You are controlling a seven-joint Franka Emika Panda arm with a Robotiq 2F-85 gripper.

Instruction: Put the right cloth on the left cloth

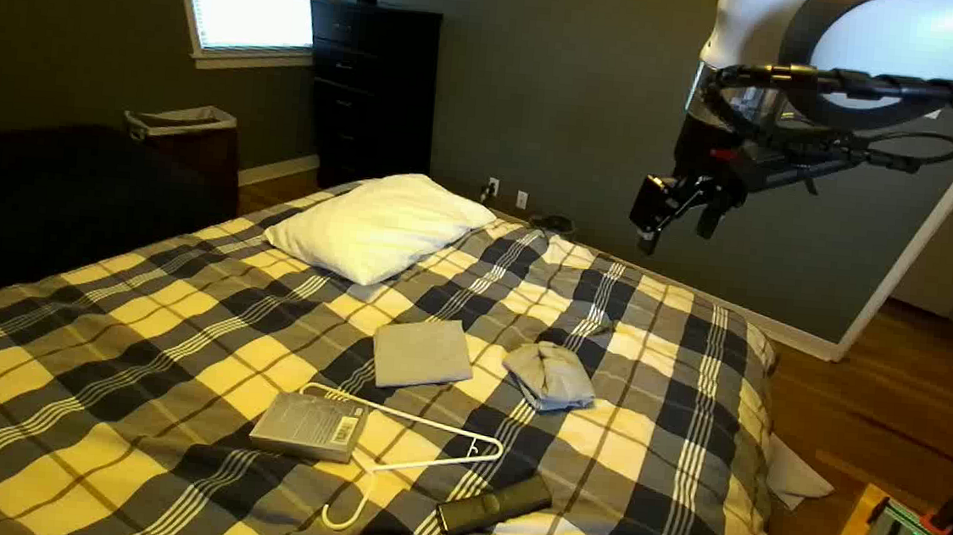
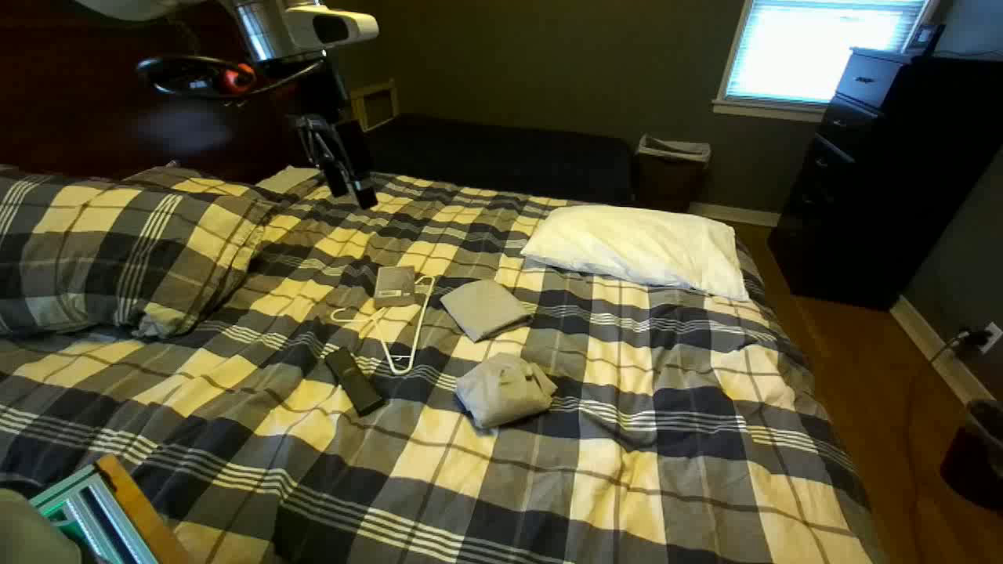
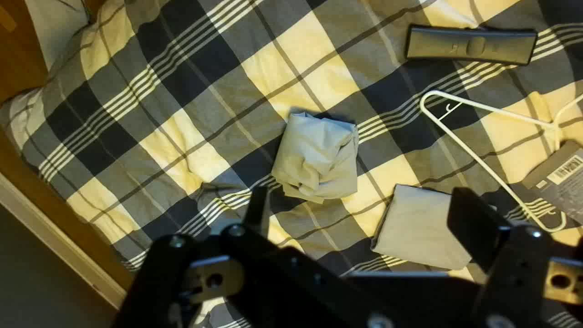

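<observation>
Broad and plaid, the surface spreads below the end effector, empty and parted wide. Just beside the flat left cloth sits the bunched right cloth; best pinch its raised folds deeply, lift clear, lower centred.

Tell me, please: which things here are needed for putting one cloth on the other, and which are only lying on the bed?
For the job:
bunched gray cloth
flat folded cloth
gripper, open and empty

Only lying about:
white hanger
gray box
dark oblong object
white pillow
</observation>
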